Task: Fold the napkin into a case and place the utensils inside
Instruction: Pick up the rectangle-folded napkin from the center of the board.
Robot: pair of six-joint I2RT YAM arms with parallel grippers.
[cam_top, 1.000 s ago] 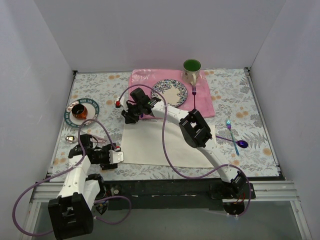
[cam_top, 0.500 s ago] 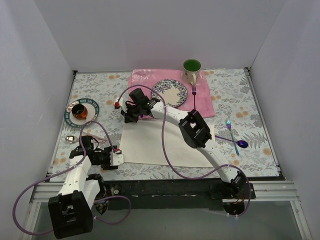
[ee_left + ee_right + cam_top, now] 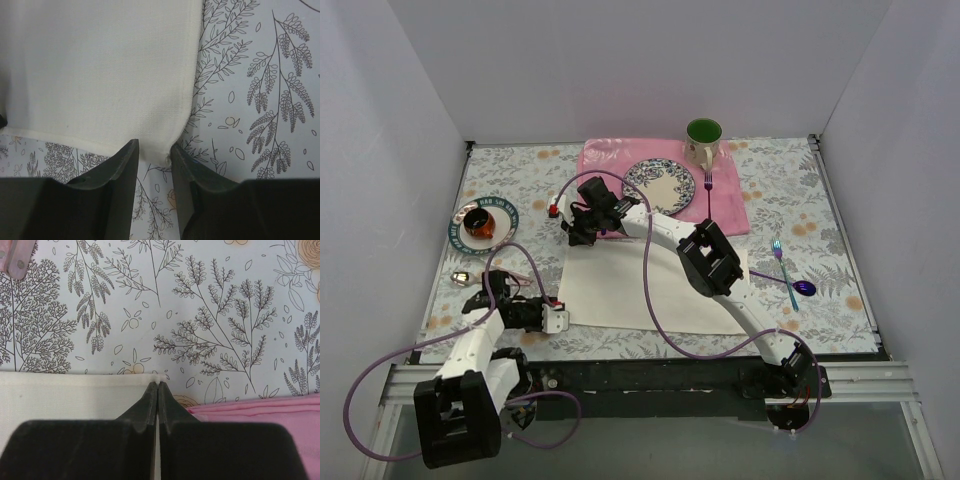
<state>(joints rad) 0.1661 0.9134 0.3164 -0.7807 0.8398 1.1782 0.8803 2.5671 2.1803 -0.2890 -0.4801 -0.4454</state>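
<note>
Slip risk: right gripper pinched shut on bare napkin hem; left gripper part-open astride near corner, unclamped. Likely uneven lift, dropped corner.

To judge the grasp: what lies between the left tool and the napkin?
Nothing: the left wrist view shows a corner of the napkin between the left tool's fingers.

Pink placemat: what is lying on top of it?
A patterned plate and a dark fork lie on the placemat, a mug at its far edge. The right arm hides its near left part.
</note>
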